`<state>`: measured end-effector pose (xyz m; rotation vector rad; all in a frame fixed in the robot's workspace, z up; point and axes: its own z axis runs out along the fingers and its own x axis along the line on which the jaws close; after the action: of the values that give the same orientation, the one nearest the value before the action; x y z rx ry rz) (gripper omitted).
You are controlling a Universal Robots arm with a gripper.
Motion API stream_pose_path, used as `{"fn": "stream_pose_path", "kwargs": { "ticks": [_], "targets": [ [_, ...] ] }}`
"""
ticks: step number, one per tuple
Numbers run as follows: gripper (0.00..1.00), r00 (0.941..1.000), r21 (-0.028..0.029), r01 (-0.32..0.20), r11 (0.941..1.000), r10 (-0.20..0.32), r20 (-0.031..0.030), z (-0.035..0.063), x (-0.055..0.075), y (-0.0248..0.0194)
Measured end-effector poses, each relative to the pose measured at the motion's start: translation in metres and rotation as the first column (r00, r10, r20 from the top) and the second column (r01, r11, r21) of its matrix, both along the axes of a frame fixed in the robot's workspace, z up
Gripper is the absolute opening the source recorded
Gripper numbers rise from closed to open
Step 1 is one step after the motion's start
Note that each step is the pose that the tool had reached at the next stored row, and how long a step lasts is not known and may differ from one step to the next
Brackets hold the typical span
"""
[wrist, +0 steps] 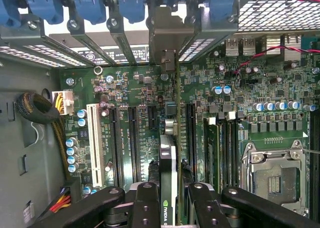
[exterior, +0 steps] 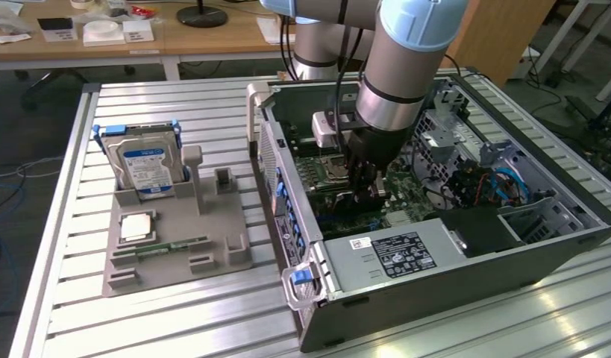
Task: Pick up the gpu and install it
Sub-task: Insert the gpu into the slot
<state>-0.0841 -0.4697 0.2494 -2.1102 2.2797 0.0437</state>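
Inside the case [exterior: 484, 272], jaws pinch the gpu's [wrist: 167, 163] long edge over the motherboard [wrist: 125, 92]; card looks light, stiff, fragile.

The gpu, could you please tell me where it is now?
In the wrist view the gpu stands edge-on in the gripper over the black motherboard slots, inside the case.

Black gpu [wrist: 168, 173], silvery bracket [wrist: 165, 35], green logo [wrist: 166, 217]. Black hand [wrist: 172, 205]. Light-blue and grey arm [exterior: 405, 45]. Green motherboard [wrist: 125, 87], one white slot [wrist: 93, 143], blue latches [wrist: 90, 2]. Silver hard drive [exterior: 144, 168], blue-white label. Grey holder [exterior: 186, 253]. Silvery ribbed surface [exterior: 165, 328]. Dark grey case [exterior: 435, 291].
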Motion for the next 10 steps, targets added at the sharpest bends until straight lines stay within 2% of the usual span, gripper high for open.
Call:
{"fn": "stream_pose_path", "kwargs": {
  "ticks": [3,5,10],
  "targets": [
    [0.27,1.0000,-0.0003,0.000,1.0000,0.000,-0.0003,0.0001,0.0002,0.0000],
    [0.27,1.0000,-0.0026,0.000,1.0000,0.000,-0.0005,0.0002,0.0015,-0.0001],
    [0.27,1.0000,-0.0023,0.000,1.0000,0.000,-0.0002,0.0000,0.0016,0.0000]
  ]
}}
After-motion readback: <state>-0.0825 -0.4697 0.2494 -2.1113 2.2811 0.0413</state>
